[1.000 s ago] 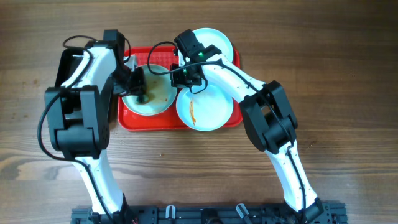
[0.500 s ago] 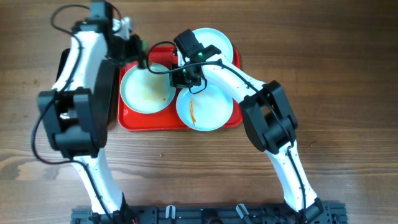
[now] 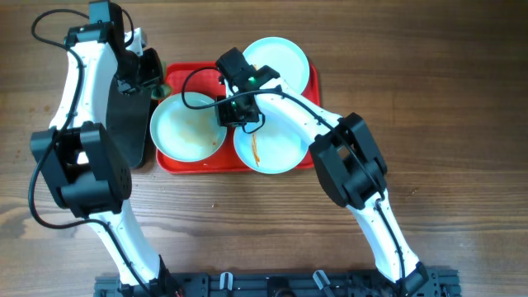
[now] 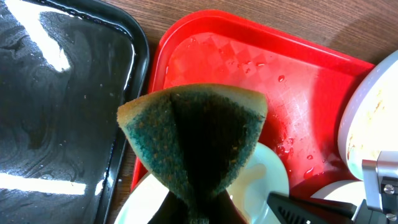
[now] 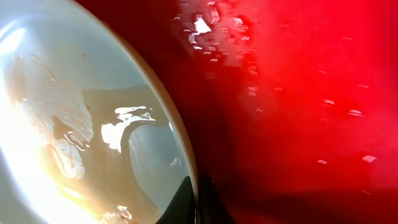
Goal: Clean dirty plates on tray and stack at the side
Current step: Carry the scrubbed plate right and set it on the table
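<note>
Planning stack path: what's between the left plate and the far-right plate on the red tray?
Overhead view: the right gripper, shut on the left plate at its rim, fills the gap to the far-right plate.

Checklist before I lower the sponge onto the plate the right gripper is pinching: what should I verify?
1. Grip on sponge by left gripper: ok, pinched shut.
2. Hold of right gripper on left plate rim: ok, shut.
3. Position of sponge over left plate: not ok, near red tray back-left corner.
4. Is left plate clean: not ok, brown film.
5. Is front plate clean: not ok, orange streak.
</note>
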Controlling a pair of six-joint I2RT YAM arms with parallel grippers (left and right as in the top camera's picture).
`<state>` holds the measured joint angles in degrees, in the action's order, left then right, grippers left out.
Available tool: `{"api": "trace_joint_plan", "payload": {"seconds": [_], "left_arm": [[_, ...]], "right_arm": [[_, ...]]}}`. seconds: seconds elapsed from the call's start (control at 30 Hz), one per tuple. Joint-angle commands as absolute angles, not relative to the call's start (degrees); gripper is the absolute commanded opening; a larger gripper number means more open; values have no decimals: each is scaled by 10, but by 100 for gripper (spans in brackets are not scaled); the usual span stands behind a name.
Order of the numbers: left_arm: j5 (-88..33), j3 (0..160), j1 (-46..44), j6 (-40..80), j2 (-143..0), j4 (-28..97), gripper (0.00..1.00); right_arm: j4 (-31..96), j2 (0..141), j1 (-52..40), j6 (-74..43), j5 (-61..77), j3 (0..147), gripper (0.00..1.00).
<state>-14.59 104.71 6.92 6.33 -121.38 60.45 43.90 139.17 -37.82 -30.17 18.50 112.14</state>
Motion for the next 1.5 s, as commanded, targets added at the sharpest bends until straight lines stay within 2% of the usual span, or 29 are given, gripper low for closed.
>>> {"api": "trace_joint_plan", "payload": {"seconds": [0.0,0.17,0.4,0.67,0.9,1.2,1.47], "left_arm": [[-122,1053,74,66,-1207,601,4],[-117,1053,83,67,-1207,601,4],[-119,1053,124,99,-1207,601,4],[-119,1053,134,99,-1207,603,4],[-119,1053,134,99,-1207,603,4],[-119,1052,134,99,-1207,607,4],[-119,1052,134,99,-1207,608,4]], "right_arm": [[456,1374,-359,-269,126,1131,4],[499,1315,-357,-220,9,1131,4],[487,1256,-357,-180,-69,1131,4],[485,1245,-375,-135,-210,1131,4],[476,1243,-447,-90,-446,1131,4],[434,1243,-538,-90,-750,1131,4],[425,1243,-549,-90,-755,1131,4]]}}
